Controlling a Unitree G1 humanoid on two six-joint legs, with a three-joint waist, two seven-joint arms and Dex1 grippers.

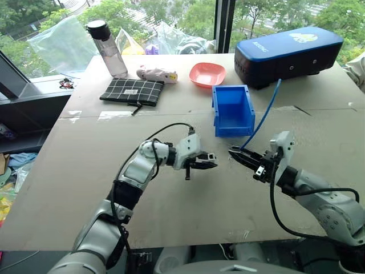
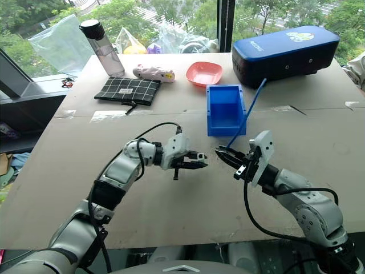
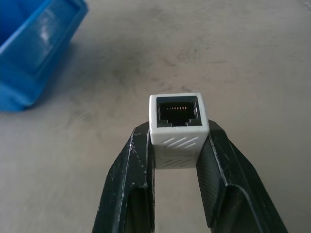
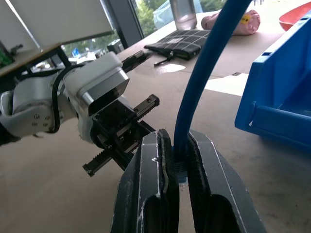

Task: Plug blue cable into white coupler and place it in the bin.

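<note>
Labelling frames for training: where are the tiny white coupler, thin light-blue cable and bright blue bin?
white coupler [image 3: 178, 127], left wrist view, socket face.
blue cable [image 4: 206, 68], right wrist view, mid-length.
bin [image 1: 234, 129], left eye view, front wall.

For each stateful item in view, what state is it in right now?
white coupler: clamped in the left hand, socket empty
blue cable: clamped in the right hand, not plugged in
bin: on the table, empty
bottle: upright, capped
pouch: lying flat
</note>
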